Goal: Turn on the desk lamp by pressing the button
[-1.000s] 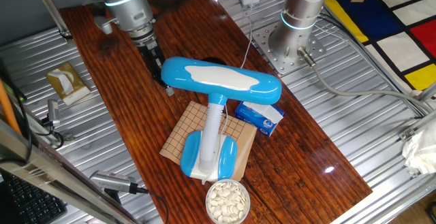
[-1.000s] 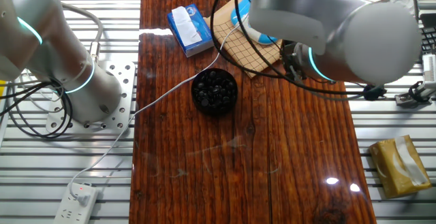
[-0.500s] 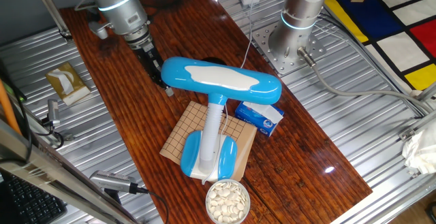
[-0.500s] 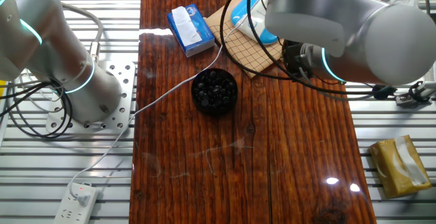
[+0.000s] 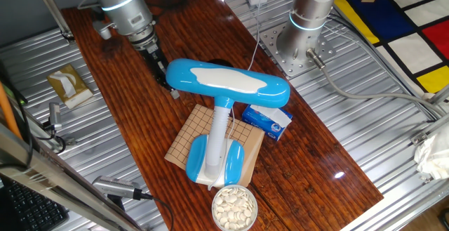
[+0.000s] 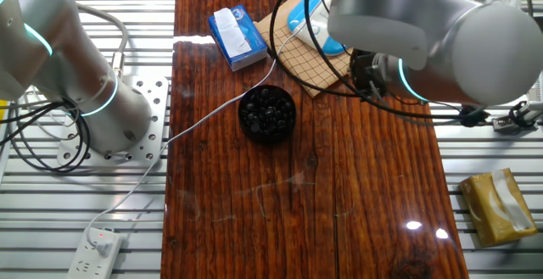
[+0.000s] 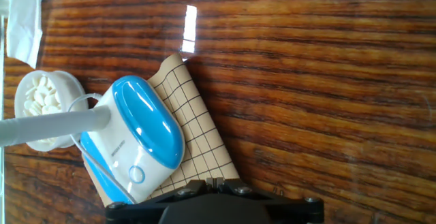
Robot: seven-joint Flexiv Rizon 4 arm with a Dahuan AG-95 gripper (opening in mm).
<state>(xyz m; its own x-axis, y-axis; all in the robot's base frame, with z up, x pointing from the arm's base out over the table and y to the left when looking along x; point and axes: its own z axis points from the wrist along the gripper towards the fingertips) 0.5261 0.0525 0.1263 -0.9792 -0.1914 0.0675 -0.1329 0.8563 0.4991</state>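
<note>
The desk lamp has a sky-blue oval head (image 5: pixel 224 83) with a white panel, a white stem (image 5: pixel 221 127) and a blue-and-white base (image 5: pixel 214 162) that stands on a gridded board (image 5: pixel 189 136). In the hand view the base (image 7: pixel 133 139) lies at the lower left, with a round button (image 7: pixel 137 175) near its lower end and the stem (image 7: pixel 54 125) running left. My gripper (image 5: pixel 168 85) hangs beside the left end of the lamp head, above the table. In the hand view its fingertips (image 7: pixel 215 182) touch each other, shut on nothing, just right of the base.
A small blue-and-white box (image 5: pixel 267 118) lies right of the stem. A white bowl of pale pieces (image 5: pixel 233 206) stands in front of the base. A black bowl of dark pieces (image 6: pixel 267 112) sits mid-table. A second arm's base (image 5: pixel 298 38) and a white cable (image 6: pixel 212 114) are nearby.
A second ago the arm tilted a little to the left, its fingertips staying in place. It has stayed still for the last half second. The lamp has not moved.
</note>
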